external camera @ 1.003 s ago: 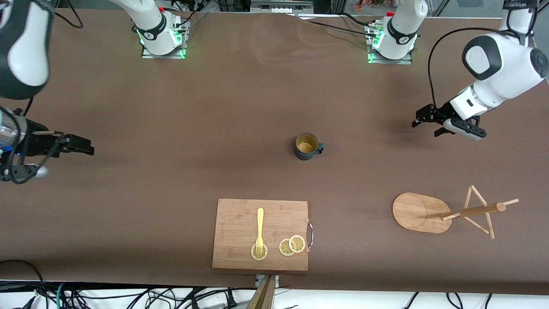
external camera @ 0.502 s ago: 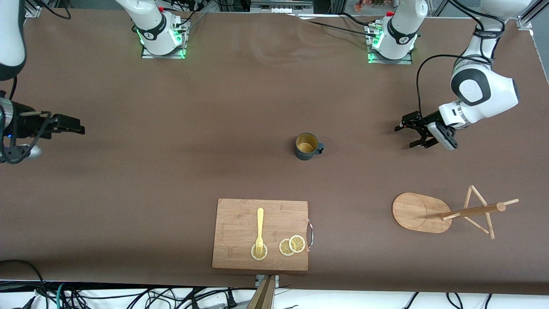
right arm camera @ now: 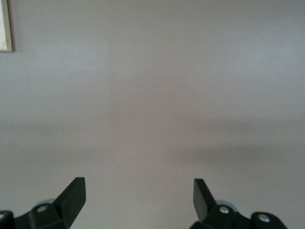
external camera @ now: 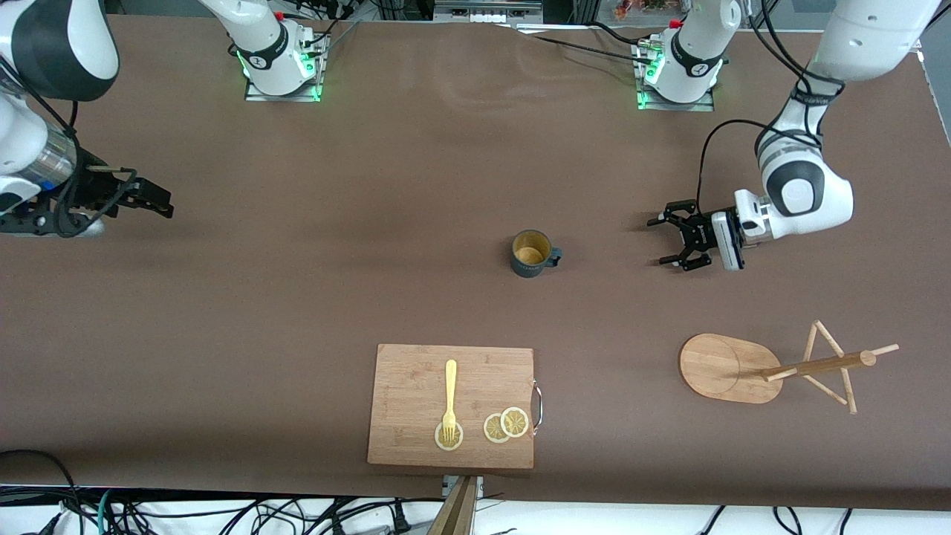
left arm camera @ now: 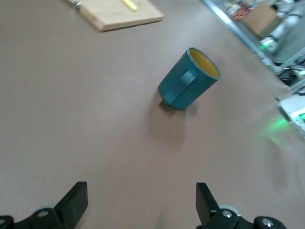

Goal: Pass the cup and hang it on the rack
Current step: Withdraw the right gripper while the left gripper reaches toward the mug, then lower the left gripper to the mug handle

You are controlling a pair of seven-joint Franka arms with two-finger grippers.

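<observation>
- Jaws on both arms stand wide apart and hold nothing: the left gripper (external camera: 663,240) hangs low over bare table toward the left arm's end, pointed at the cup (external camera: 532,253); the right gripper (external camera: 157,199) waits over bare table at the right arm's end.
- Risk one, as a judgement: the cup's handle (left arm camera: 183,85) faces the left gripper, so fingers closing across the smooth wall could catch the handle, twist the cup or tip it over.
- Risk two: a grip that covers the handle would leave the right gripper a poor hold at the hand-over, and nothing free to slip onto a peg.
- Risk three: the rack (external camera: 773,367) has thin angled pegs; a clumsy approach could knock it.
- Cup stands upright on the table (external camera: 297,297), about mid-table, well apart from the left gripper's fingers (left arm camera: 76,200) and roughly in line with the gap between them.
- Nearer the front camera than the cup lies a cutting board (external camera: 416,416) with a fork (external camera: 449,394) and lemon slices (external camera: 505,425); the rack sits toward the left arm's end.
</observation>
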